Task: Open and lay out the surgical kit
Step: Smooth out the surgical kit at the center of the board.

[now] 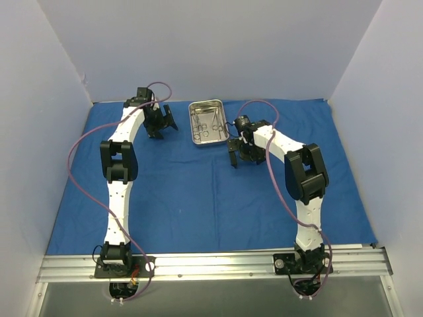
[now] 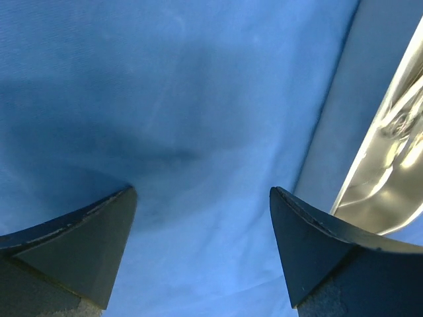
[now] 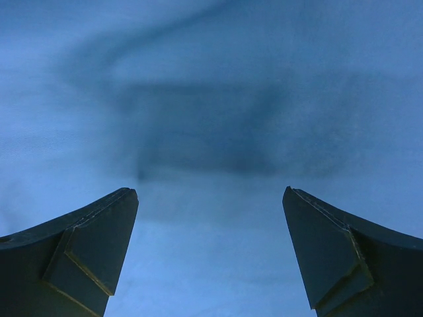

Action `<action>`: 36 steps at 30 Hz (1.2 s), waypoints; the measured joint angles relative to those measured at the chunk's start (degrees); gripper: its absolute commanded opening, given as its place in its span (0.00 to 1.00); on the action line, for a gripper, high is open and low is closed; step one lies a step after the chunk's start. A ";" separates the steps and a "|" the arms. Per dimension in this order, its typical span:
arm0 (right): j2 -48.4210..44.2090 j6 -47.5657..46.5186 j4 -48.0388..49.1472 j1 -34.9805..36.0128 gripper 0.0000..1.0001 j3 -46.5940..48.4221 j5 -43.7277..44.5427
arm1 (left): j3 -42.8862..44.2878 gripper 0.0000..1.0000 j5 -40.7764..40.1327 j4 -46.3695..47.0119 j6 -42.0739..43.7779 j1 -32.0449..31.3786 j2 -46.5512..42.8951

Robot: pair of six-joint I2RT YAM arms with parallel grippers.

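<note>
The royal-blue cloth wrap [image 1: 198, 191] lies spread flat over the table. The shiny steel tray [image 1: 207, 122] stands on it at the back centre, with several silver ring-handled instruments [image 1: 206, 120] lying inside. My left gripper [image 1: 162, 125] is open and empty just left of the tray, low over the cloth [image 2: 198, 99]; the tray's side [image 2: 390, 158] shows at the right of the left wrist view. My right gripper [image 1: 239, 157] is open and empty just right of and nearer than the tray, above bare cloth [image 3: 211, 99].
White walls enclose the table at the back and both sides. A metal rail [image 1: 211, 264] with the arm bases runs along the near edge. Purple cables [image 1: 79, 158] loop beside each arm.
</note>
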 measured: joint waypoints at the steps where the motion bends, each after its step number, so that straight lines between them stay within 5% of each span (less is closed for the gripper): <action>1: 0.24 0.02 0.55 -0.17 0.99 -0.98 0.00 | 1.66 0.93 -0.24 0.02 -0.59 -0.28 1.53; 8: -2.05 1.68 5.40 -0.81 1.00 -8.61 -1.70 | 16.72 0.91 -1.53 -7.65 -5.07 -0.87 9.60; 16: -7.69 1.36 10.91 -0.57 1.00 -17.35 -2.08 | 17.05 0.91 -0.68 -9.07 -6.05 0.02 9.86; 23: -6.23 0.70 5.14 -0.39 1.00 -13.03 -1.27 | 16.31 0.91 0.57 -9.44 -5.81 0.66 9.20; 29: -4.52 -0.02 -0.92 -1.29 1.00 0.50 -0.37 | 16.15 0.98 -9.31 -15.04 -3.06 1.03 7.08; 36: -4.92 0.24 -1.95 -2.38 1.00 4.00 -1.62 | -2.56 0.94 -19.26 -13.25 0.94 2.16 -9.31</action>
